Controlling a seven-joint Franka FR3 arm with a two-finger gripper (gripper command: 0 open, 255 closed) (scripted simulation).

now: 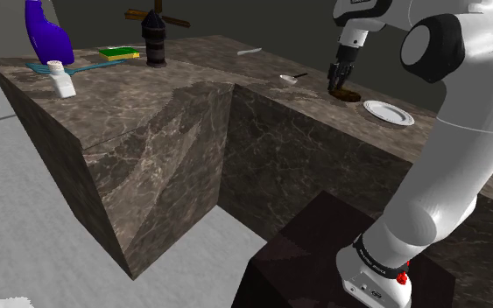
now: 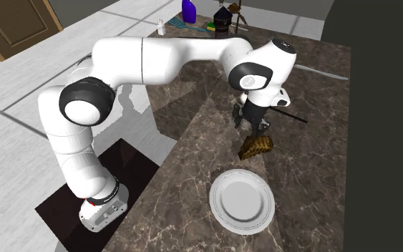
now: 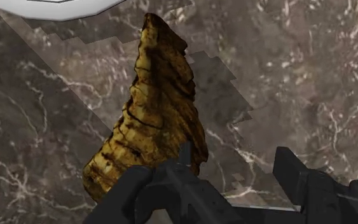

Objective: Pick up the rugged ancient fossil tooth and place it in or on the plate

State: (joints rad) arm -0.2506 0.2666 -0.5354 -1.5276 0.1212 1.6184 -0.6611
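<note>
The fossil tooth (image 3: pixel 155 121) is a ridged, golden-brown cone with dark cracks, lying on the dark marbled counter (image 3: pixel 311 83). In the wrist view my black gripper (image 3: pixel 234 167) is open; its fingers stand apart with bare counter between them. One fingertip (image 3: pixel 184 162) overlaps the edge of the tooth's wide end, and the rest of the tooth lies outside the gap. In the second exterior view the gripper (image 2: pixel 253 129) hangs just above the tooth (image 2: pixel 256 147), and the white plate (image 2: pixel 241 200) lies close in front of it. The shoulder view shows the gripper (image 1: pixel 341 83), the tooth (image 1: pixel 348 94) and the plate (image 1: pixel 388 112).
A small utensil (image 1: pixel 292 78) lies near the gripper. At the counter's far end stand a purple spray bottle (image 1: pixel 45 31), a white bottle (image 1: pixel 60 80), a green sponge (image 1: pixel 117 53) and a black grinder (image 1: pixel 155 44). The counter has a deep recess (image 1: pixel 235 149).
</note>
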